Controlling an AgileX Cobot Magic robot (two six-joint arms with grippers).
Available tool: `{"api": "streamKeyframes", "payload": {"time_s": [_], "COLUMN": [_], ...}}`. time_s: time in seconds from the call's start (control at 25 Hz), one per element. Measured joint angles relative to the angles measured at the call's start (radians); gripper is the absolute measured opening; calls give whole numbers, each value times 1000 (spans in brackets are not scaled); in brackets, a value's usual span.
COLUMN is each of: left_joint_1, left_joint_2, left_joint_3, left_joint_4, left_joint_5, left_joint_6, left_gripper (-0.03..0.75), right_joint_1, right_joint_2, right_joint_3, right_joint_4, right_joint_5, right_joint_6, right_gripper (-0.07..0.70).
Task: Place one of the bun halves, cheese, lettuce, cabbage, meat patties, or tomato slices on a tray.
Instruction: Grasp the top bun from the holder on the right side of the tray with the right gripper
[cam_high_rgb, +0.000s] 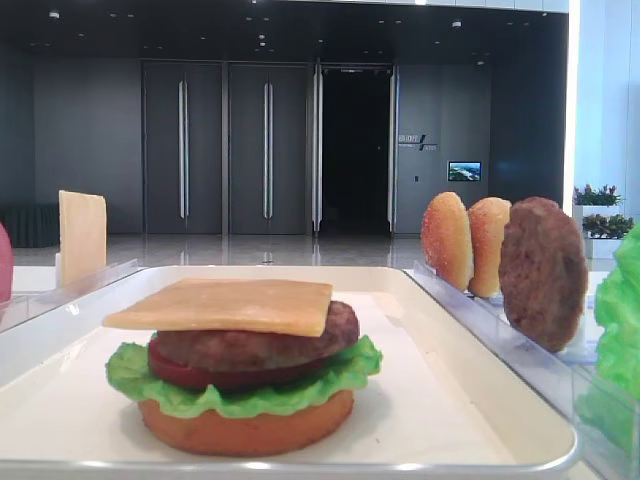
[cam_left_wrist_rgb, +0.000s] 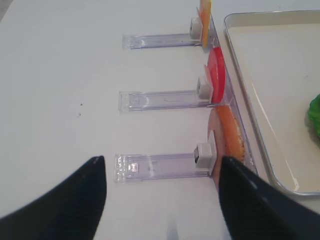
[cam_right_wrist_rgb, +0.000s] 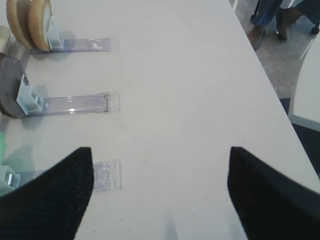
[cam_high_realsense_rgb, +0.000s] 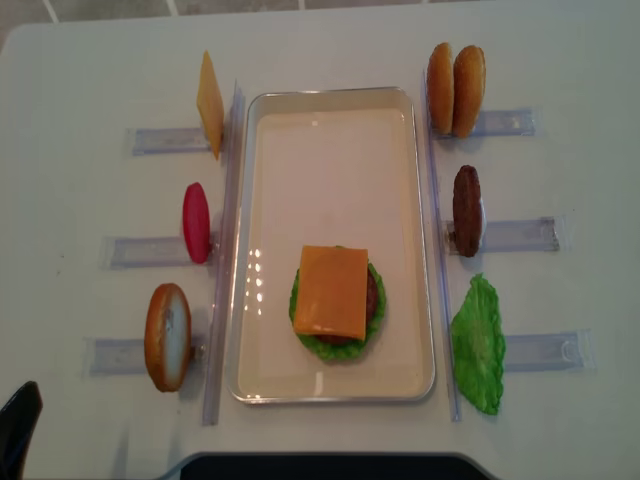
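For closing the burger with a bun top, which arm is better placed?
Probably the right. The domed bun halves stand in the rack on its side, in view of the open right claw. The only bun the left claw faces is a flat one.

Left gripper (cam_left_wrist_rgb: 162, 197): jaws spread wide, nothing between them. Two dark, textured fingers (cam_left_wrist_rgb: 60, 205) enter the left wrist view from the bottom corners, tapering upward to blunt tips. It hangs above the table, clear of the surface, touching nothing. In the overhead view only a dark sliver of this arm shows at the bottom left corner.

Right gripper (cam_right_wrist_rgb: 160, 185): jaws likewise held wide apart, nothing gripped. Its black, woven-looking fingers (cam_right_wrist_rgb: 50, 195) rise from the lower corners of the right wrist view, the camera tilted down. No contact with anything. This arm cannot be made out in the overhead view.
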Motion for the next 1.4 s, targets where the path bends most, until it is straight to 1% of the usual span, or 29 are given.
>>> {"api": "streamKeyframes", "payload": {"time_s": [0.88,1.08,1.12,1.2,1.28,1.4], "left_joint_1": [0,0,0,0,0,0], "left_joint_2": [0,0,0,0,0,0], "left_joint_3": [0,0,0,0,0,0], "left_joint_4": [2,2,2,2,2,2], "left_joint_5": [0,0,0,0,0,0], "left_joint_6": [-8,-8,-8,-8,-8,-8], "left_gripper": [535,535,535,535,535,535], "right_joint_1": [0,0,0,0,0,0], "right_joint_2": [17,211,263,362,478,654], "right_joint_3": [0,-4,-11,-39,-89,-198], "right_joint_4": [0,0,0,0,0,0], "right_joint_5": [0,-9,-18,-59,-97,-119], "right_joint_6": [0,1,1,2,3,13], "right_gripper": [555,555,555,555,555,555]}}
